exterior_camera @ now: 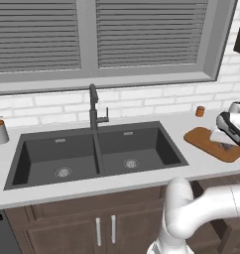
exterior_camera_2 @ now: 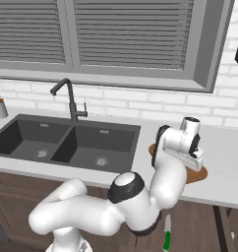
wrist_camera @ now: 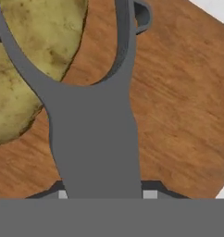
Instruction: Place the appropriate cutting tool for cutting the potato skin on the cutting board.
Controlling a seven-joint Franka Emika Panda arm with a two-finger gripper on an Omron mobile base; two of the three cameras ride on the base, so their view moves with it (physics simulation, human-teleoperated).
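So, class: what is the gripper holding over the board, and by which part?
The gripper holds a grey Y-shaped peeler by its handle end, forked head over the cutting board beside the potato.

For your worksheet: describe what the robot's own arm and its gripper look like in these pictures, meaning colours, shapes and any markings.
The robot arm is glossy white, built of thick rounded tube segments with bulbous elbows; dark, nearly black rings and caps mark the joints. Its wrist ends in a white boxy hand with a dark band. The gripper has two small dark fingertips with pale grey pads. No cables or lettering show.
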